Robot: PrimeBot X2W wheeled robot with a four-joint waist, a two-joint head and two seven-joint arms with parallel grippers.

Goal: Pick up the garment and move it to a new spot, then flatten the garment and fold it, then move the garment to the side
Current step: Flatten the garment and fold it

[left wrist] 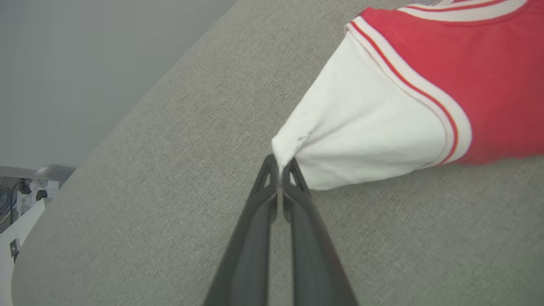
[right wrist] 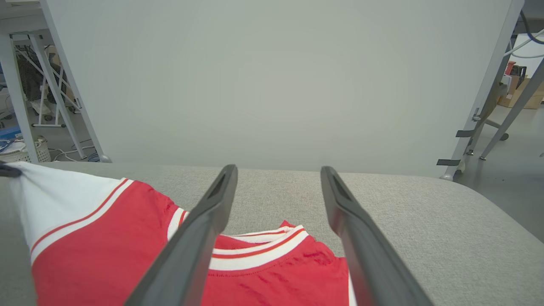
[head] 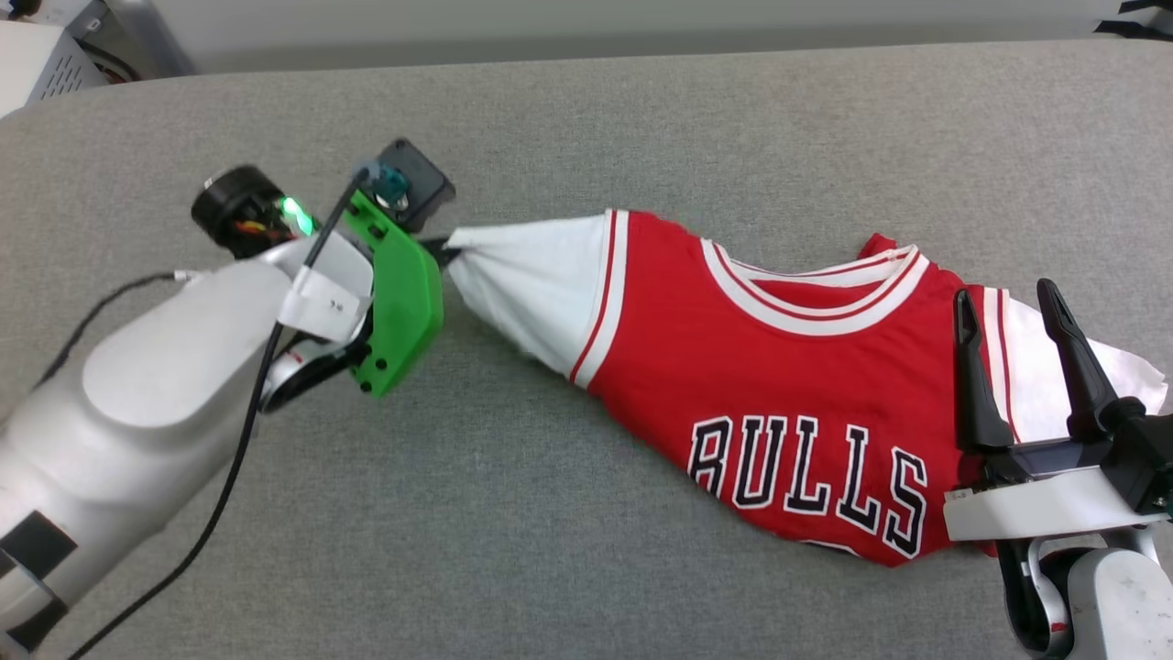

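The garment (head: 779, 385), a red jersey with white sleeves and black "BULLS" lettering, lies stretched across the grey table. My left gripper (head: 446, 249) is shut on the tip of its left white sleeve (left wrist: 365, 131), pulling the cloth into a taut point; in the left wrist view the fingers (left wrist: 278, 172) pinch the sleeve's edge. My right gripper (head: 1006, 298) stands open above the jersey's right shoulder, its two dark fingers apart with nothing between them. In the right wrist view the collar (right wrist: 259, 250) shows between those fingers (right wrist: 221, 191).
The grey fabric-covered table (head: 586, 119) spreads wide behind and in front of the jersey. A white panel (right wrist: 272, 76) stands beyond the table's far edge. A black cable (head: 229, 477) trails along my left forearm.
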